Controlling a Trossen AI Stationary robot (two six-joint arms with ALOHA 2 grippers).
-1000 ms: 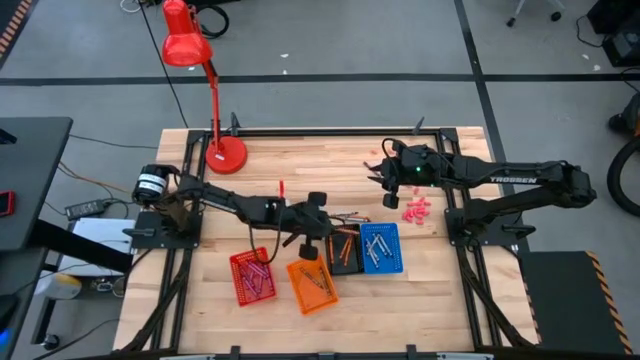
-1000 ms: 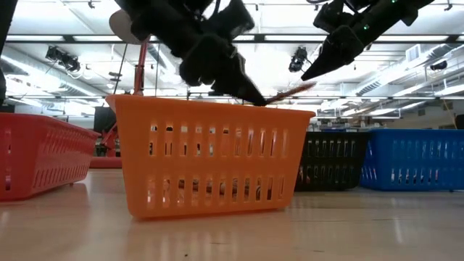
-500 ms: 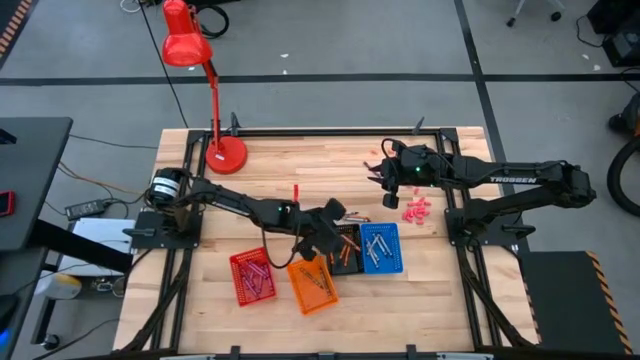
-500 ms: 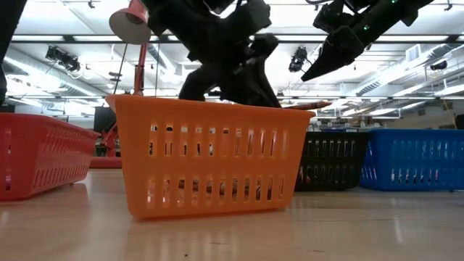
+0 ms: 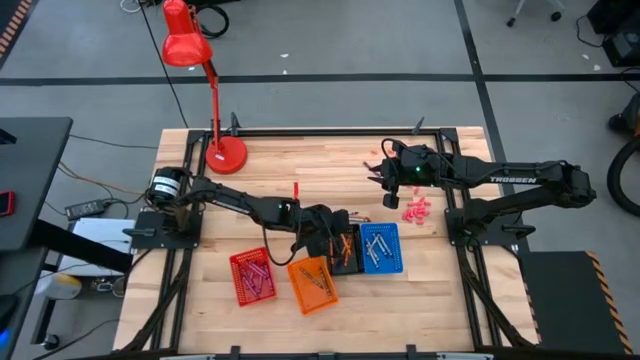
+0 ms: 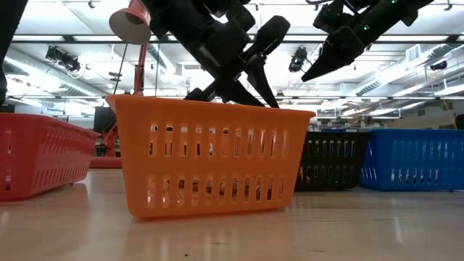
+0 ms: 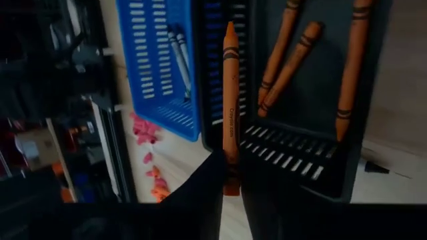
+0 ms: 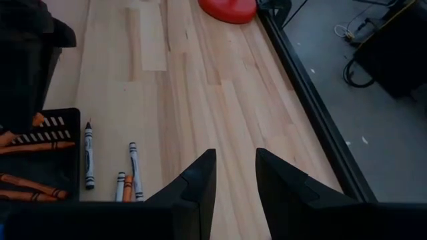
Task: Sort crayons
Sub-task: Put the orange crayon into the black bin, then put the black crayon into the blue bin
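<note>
My left gripper (image 5: 337,228) hangs over the black basket (image 5: 345,252), shut on a brownish-orange crayon (image 7: 230,100) that sticks out ahead of its fingers. Several like crayons (image 7: 300,60) lie on the black basket's floor. The blue basket (image 5: 380,247) holds silvery grey crayons (image 7: 177,57). A few loose crayons (image 8: 110,167) lie flat on the table beyond the baskets. My right gripper (image 8: 235,175) hangs open and empty above the far right of the table (image 5: 383,185). My left gripper pinches the crayon's near end (image 7: 231,170) between its two fingers. The fingers slant down from the table's left side, and the crayon runs on along their line. The crayon is lifted clear, above the black basket's inside.
The red basket (image 5: 252,277) and the orange basket (image 5: 312,283) stand left of the black one, each with crayons inside. A pile of pink bits (image 5: 417,210) lies under the right arm. A red desk lamp (image 5: 225,150) stands at the far left.
My left gripper has barely shifted, and hangs above the black basket. Its wrist has rolled. The crayon has stayed in the hold, which no longer shows sticking out level in the low view.
</note>
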